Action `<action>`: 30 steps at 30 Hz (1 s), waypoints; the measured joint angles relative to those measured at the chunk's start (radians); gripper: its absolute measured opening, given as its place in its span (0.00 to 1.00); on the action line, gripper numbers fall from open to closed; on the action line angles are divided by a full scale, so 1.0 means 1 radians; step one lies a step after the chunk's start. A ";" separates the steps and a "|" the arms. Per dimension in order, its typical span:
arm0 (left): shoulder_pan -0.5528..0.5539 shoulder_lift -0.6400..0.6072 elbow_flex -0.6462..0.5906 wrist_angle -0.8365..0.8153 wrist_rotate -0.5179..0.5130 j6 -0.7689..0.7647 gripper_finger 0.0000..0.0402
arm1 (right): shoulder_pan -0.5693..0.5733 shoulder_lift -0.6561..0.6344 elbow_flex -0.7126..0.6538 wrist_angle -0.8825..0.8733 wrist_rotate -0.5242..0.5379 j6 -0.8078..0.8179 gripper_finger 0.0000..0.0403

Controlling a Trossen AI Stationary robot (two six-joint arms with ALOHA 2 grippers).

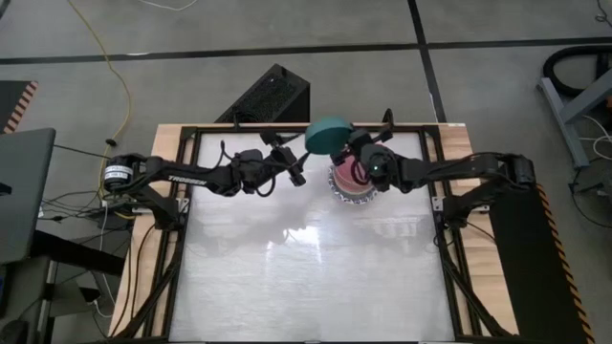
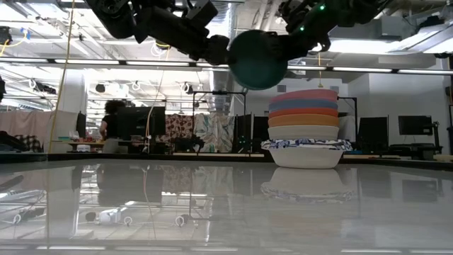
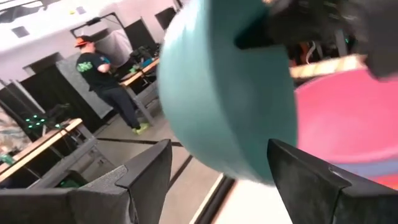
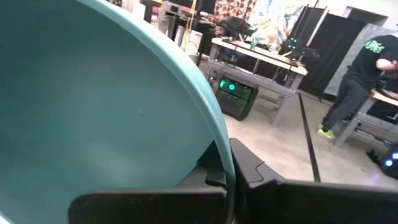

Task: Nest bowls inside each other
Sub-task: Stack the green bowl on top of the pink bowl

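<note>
Right gripper (image 1: 356, 145), fingers pinching the green bowl's (image 1: 327, 137) rim, beside the nearly complete nested stack (image 2: 306, 134) on the bench (image 1: 306, 277); left gripper (image 1: 293, 164) fingers wide, empty.

Both arms are stretched inward from the table's sides, and their wrists are brought close together over its far middle. The left gripper (image 1: 298, 174) is held raised off the surface, its two fingers (image 3: 146, 171) spread wide with nothing between them, a green bowl (image 1: 328, 137) being just beyond their tips. The right gripper (image 1: 350, 145) is raised as well, and its jaws are clamped on that bowl's rim, so that the bowl is held tilted on edge in the air between the two wrists.
</note>
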 joint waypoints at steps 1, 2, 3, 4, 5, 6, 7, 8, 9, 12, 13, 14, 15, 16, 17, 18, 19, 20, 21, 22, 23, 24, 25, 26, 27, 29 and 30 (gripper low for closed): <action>-0.007 0.000 0.000 -0.010 -0.005 0.007 0.63 | -0.006 -0.007 0.000 -0.018 -0.004 0.002 0.02; -0.011 0.000 0.000 -0.016 -0.010 0.014 0.63 | -0.013 -0.015 0.000 -0.038 -0.015 0.012 0.02; -0.015 0.000 0.000 -0.020 -0.019 0.026 0.63 | -0.022 -0.025 0.000 -0.060 -0.036 0.036 0.02; -0.017 0.000 0.000 -0.022 -0.033 0.038 0.63 | -0.031 -0.037 0.000 -0.093 -0.069 0.067 0.02; -0.017 0.000 0.000 -0.023 -0.051 0.048 0.63 | -0.042 -0.051 0.000 -0.127 -0.105 0.101 0.02; -0.015 0.000 0.000 -0.029 -0.063 0.052 0.63 | -0.055 -0.064 0.000 -0.155 -0.138 0.135 0.02; -0.013 0.000 0.000 -0.030 -0.073 0.052 0.63 | -0.068 -0.076 0.000 -0.184 -0.176 0.164 0.02; -0.011 0.000 0.000 -0.032 -0.081 0.052 0.63 | -0.082 -0.087 0.000 -0.212 -0.201 0.185 0.02; -0.009 -0.001 0.000 -0.041 -0.096 0.053 0.63 | -0.095 -0.099 0.000 -0.239 -0.216 0.199 0.02; -0.004 -0.001 -0.001 -0.045 -0.101 0.052 0.63 | -0.136 -0.142 0.000 -0.307 -0.273 0.246 0.02; -0.004 -0.001 0.001 -0.044 -0.098 0.050 0.63 | -0.152 -0.153 0.000 -0.330 -0.304 0.266 0.02; -0.006 -0.001 0.006 -0.047 -0.089 0.043 0.63 | -0.168 -0.164 0.000 -0.350 -0.338 0.285 0.02; -0.007 -0.001 0.012 -0.061 -0.074 0.031 0.63 | -0.183 -0.171 0.000 -0.367 -0.370 0.303 0.02; -0.008 -0.001 0.023 -0.086 -0.055 0.015 0.63 | -0.196 -0.176 0.000 -0.377 -0.403 0.315 0.02; -0.005 -0.001 0.039 -0.124 -0.036 -0.003 0.63 | -0.211 -0.183 0.000 -0.379 -0.437 0.317 0.02; -0.002 -0.001 0.058 -0.174 -0.009 -0.021 0.63 | -0.229 -0.191 0.000 -0.383 -0.474 0.318 0.02; 0.001 -0.001 0.079 -0.233 0.021 -0.040 0.63 | -0.248 -0.199 0.002 -0.394 -0.516 0.320 0.02; 0.004 -0.001 0.104 -0.302 0.055 -0.059 0.63 | -0.272 -0.206 0.014 -0.426 -0.570 0.331 0.02; 0.007 -0.001 0.130 -0.376 0.093 -0.080 0.63 | -0.299 -0.211 0.030 -0.464 -0.626 0.351 0.02; 0.008 -0.001 0.156 -0.447 0.136 -0.096 0.63 | -0.329 -0.216 0.052 -0.514 -0.690 0.369 0.02; 0.007 -0.001 0.178 -0.507 0.182 -0.105 0.63 | -0.361 -0.217 0.075 -0.564 -0.763 0.374 0.02; 0.007 -0.001 0.199 -0.554 0.220 -0.106 0.63 | -0.393 -0.217 0.101 -0.609 -0.833 0.377 0.02; 0.005 -0.001 0.212 -0.584 0.249 -0.106 0.63 | -0.424 -0.217 0.128 -0.657 -0.905 0.377 0.02; 0.005 -0.001 0.225 -0.610 0.281 -0.106 0.63 | -0.456 -0.214 0.154 -0.702 -0.967 0.377 0.02; 0.005 -0.001 0.237 -0.628 0.316 -0.107 0.63 | -0.484 -0.210 0.179 -0.746 -1.022 0.377 0.02; 0.004 -0.011 0.252 -0.654 0.399 -0.109 0.63 | -0.532 -0.199 0.223 -0.829 -1.119 0.369 0.02; 0.005 -0.016 0.256 -0.659 0.446 -0.110 0.63 | -0.551 -0.194 0.241 -0.870 -1.164 0.361 0.02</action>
